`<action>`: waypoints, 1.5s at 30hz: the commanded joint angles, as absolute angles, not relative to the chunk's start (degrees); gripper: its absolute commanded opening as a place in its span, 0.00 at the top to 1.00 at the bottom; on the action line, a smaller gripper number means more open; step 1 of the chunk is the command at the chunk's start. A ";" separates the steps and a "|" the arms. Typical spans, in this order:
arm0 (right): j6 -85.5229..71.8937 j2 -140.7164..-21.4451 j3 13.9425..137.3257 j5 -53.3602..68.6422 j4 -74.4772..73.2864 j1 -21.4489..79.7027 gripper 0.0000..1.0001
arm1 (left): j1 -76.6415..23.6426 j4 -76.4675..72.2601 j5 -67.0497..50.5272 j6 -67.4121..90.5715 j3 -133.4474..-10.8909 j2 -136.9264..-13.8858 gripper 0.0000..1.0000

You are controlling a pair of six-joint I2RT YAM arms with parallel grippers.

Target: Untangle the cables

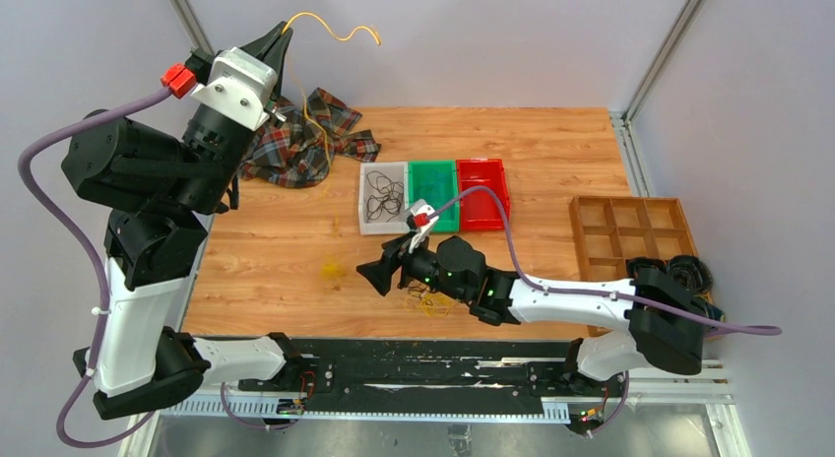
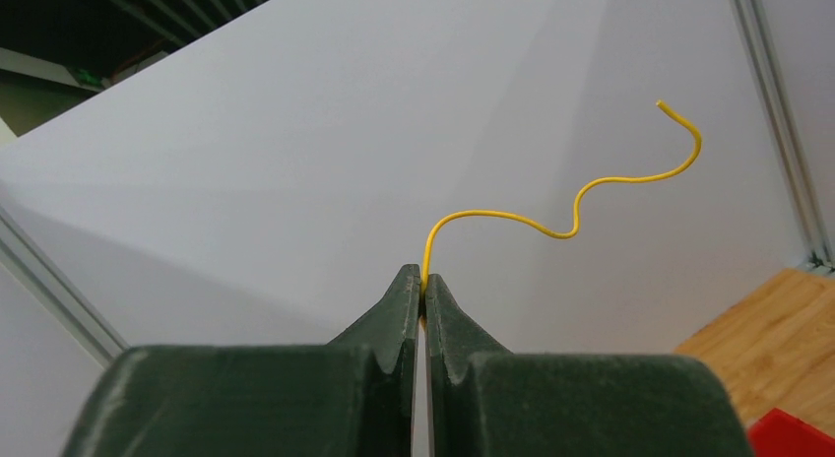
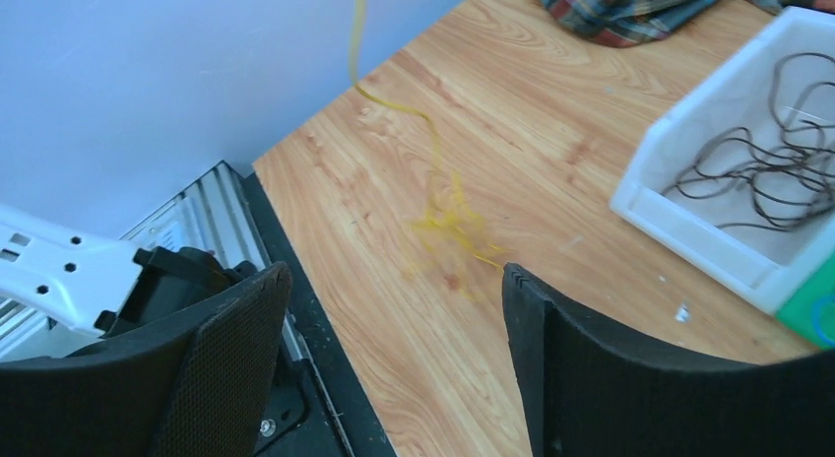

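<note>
My left gripper [image 1: 280,35] is raised high at the far left, shut on a thin yellow cable [image 1: 335,28]. In the left wrist view the closed tips [image 2: 424,281] pinch that cable [image 2: 591,185], and its free end curls up to the right. The strand hangs down from the gripper over the cloth [image 1: 311,122] to a small yellow tangle [image 1: 330,270] swinging above the table. My right gripper [image 1: 380,275] hovers low just right of that tangle, open and empty. In the right wrist view the tangle [image 3: 448,226] lies ahead between the spread fingers [image 3: 394,299]. More yellow wire [image 1: 429,302] lies under the right arm.
A plaid cloth [image 1: 295,142] lies at the far left. White bin [image 1: 369,221] with black wires [image 1: 384,193], green bin [image 1: 433,176] and red bin [image 1: 482,211] sit mid-table. A wooden compartment tray [image 1: 630,226] and black coils [image 1: 684,270] are at the right.
</note>
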State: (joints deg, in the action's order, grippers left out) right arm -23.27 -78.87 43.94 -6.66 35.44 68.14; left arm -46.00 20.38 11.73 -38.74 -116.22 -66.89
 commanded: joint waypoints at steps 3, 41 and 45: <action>-18.11 -84.06 47.15 -6.33 37.01 69.75 0.20 | -46.41 20.55 10.80 -37.89 -117.76 -66.51 0.95; -20.33 -91.95 47.54 -0.90 41.98 66.31 0.28 | -46.41 25.25 9.70 -37.45 -115.95 -64.00 0.95; -20.10 -91.82 47.01 -3.41 41.45 66.47 0.27 | -46.41 25.55 9.40 -36.96 -116.65 -64.26 0.95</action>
State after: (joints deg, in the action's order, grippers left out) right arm -19.70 -93.12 47.70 -2.59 39.35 66.04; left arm -46.00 25.89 10.04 -37.06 -116.18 -64.60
